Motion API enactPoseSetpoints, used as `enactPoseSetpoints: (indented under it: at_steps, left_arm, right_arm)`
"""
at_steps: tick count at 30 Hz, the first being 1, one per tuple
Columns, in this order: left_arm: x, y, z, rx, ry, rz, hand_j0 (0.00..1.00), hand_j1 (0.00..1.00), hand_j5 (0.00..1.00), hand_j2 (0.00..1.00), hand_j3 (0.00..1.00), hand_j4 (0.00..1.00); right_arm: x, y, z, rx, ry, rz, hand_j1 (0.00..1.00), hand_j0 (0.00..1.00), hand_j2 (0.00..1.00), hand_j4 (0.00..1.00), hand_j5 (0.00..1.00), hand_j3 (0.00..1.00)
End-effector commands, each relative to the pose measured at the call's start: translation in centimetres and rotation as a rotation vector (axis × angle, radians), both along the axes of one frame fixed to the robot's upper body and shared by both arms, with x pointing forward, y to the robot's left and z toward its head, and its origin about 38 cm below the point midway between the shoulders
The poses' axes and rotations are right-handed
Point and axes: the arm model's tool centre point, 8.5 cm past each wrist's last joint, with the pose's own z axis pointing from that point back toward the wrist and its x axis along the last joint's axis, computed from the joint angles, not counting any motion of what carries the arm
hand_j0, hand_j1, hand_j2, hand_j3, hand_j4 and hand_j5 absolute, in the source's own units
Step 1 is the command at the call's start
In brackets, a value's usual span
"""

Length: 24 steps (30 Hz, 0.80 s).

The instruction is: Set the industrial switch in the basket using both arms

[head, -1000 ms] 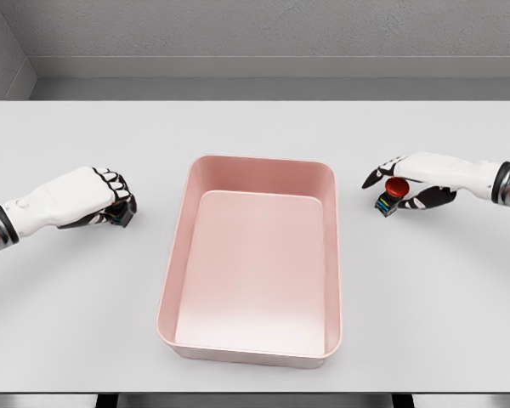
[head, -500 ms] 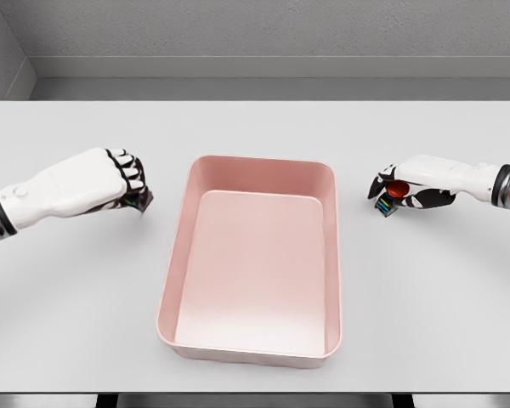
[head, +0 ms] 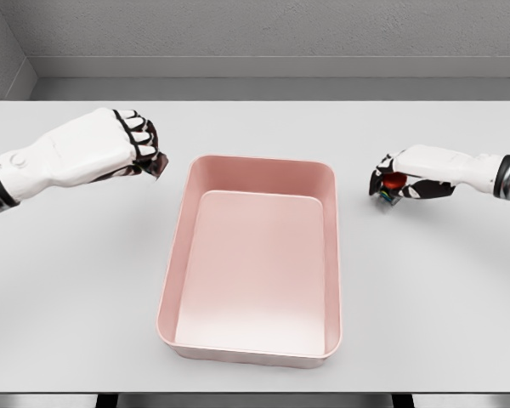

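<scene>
Your right hand (head: 397, 182) at 3 o'clock is closed around a switch (head: 394, 180) with a red button; it looks small, hard and light, so hold its body. Your left hand (head: 129, 146) grips a dark one (head: 157, 164) at 10 o'clock, now lifted higher and nearer the pink basket (head: 327, 242) than a second ago

A pale grey table (head: 255, 127) carries a pink basket (head: 177, 255) at its middle
</scene>
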Motion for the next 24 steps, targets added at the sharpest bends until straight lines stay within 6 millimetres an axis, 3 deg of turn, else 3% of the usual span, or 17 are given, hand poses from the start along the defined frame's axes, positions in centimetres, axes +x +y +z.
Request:
enactPoseSetpoints:
  at_steps: [1,8,14,18,22,24]
  left_arm:
    - [-0.2,-1.4,-0.9,-0.024,0.026,-0.030,0.36,0.36,0.36,0.36,0.36,0.36]
    - [-0.2,-5.1,-1.9,-0.080,0.050,-0.108,0.36,0.36,0.36,0.36,0.36,0.36]
    - [-1.0,-9.7,-3.5,-0.100,0.096,-0.215,0.36,0.36,0.36,0.36,0.36,0.36]
    - [-1.9,-11.7,-5.0,-0.104,0.137,-0.265,0.36,0.36,0.36,0.36,0.36,0.36]
    - [-2.6,-12.2,-6.3,-0.091,0.168,-0.279,0.38,0.38,0.38,0.38,0.38,0.38]
    - [-2.4,-12.2,-6.0,-0.092,0.161,-0.279,0.59,0.59,0.59,0.59,0.59,0.59]
  right_arm:
    - [0.0,0.4,0.5,0.018,-0.012,0.017,0.48,0.48,0.48,0.48,0.48,0.48]
    - [0.1,0.8,2.4,0.026,-0.053,0.058,0.48,0.48,0.48,0.48,0.48,0.48]
    - [0.2,0.8,3.8,0.027,-0.083,0.065,0.48,0.48,0.48,0.48,0.48,0.48]
    - [0.2,1.3,4.5,0.032,-0.099,0.079,0.48,0.48,0.48,0.48,0.48,0.48]
    - [0.0,2.5,5.5,0.042,-0.120,0.117,0.48,0.48,0.48,0.48,0.48,0.48]
    - [-0.2,3.0,5.9,0.044,-0.128,0.136,0.48,0.48,0.48,0.48,0.48,0.48]
